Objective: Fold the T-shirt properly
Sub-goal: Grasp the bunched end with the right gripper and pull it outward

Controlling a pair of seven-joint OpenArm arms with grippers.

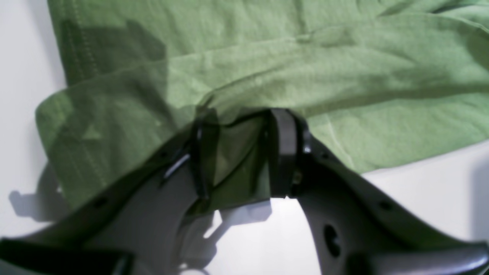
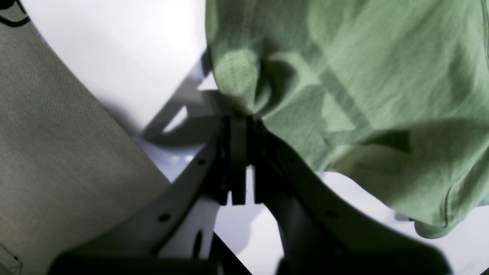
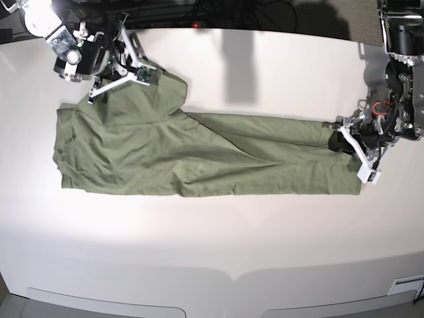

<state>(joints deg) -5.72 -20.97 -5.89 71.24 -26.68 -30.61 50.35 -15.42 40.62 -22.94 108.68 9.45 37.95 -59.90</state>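
Fabric stretches long and wrinkled across the white tabletop: the green T-shirt lies spread between the two arms. The right end effector is clenched on a hemmed edge of the cloth, lifting that corner into a peak near the tabletop's far edge. At the opposite end, the left end effector has its jaws partly apart with a fold of the shirt bunched between them; it does not seem to be gripping that fold, though the close view is blurry.
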